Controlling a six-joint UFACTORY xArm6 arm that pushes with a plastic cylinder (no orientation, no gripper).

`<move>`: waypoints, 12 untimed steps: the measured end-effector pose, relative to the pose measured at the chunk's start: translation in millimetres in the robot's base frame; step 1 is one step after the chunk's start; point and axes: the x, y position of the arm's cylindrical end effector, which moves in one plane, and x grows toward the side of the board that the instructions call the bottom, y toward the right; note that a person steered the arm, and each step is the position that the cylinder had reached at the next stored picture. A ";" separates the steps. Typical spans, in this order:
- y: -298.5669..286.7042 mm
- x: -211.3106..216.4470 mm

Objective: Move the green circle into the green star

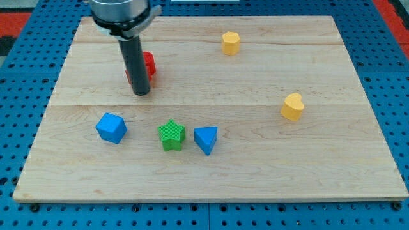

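Note:
The green star lies on the wooden board, below the middle. No green circle shows in this view. My tip rests on the board at the upper left, just in front of a red block that the rod partly hides. The tip is above and to the left of the green star, well apart from it.
A blue cube lies left of the green star and a blue triangle right of it. A yellow hexagon sits near the view's top. A yellow heart sits at the right.

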 end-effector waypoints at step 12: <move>70.8 -88.4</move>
